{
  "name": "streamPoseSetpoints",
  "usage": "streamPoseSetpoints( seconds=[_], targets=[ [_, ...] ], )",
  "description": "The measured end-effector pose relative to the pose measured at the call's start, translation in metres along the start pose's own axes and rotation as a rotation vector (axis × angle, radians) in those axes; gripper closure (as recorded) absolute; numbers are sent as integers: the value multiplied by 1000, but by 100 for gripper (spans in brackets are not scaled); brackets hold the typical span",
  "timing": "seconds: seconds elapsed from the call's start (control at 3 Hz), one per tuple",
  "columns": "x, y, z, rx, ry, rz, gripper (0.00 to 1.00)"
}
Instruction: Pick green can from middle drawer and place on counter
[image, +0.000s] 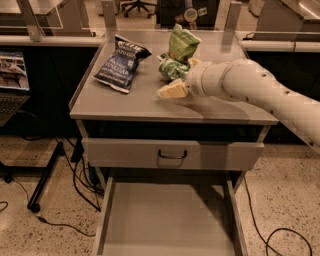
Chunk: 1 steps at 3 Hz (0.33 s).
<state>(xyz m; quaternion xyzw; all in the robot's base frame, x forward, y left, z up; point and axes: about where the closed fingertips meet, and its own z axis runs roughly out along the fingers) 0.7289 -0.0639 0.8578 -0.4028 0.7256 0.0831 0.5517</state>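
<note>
The green can lies on its side on the counter, towards the back and just right of centre. My gripper comes in from the right on a thick white arm and sits low over the counter around the can. It is open: a cream finger rests on the counter in front of the can with a small gap, and the other finger shows behind the can. Pulled out below, the middle drawer shows a bare grey floor.
A blue snack bag lies on the counter's left half. A crinkled green snack bag stands right behind the can. A shut drawer front with a dark loop handle sits under the counter. Cables run over the speckled floor on both sides.
</note>
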Motion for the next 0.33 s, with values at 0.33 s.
streamPoseSetpoints(
  seconds=[0.33],
  targets=[
    [0, 0, 0, 0, 0, 0, 0]
  ],
)
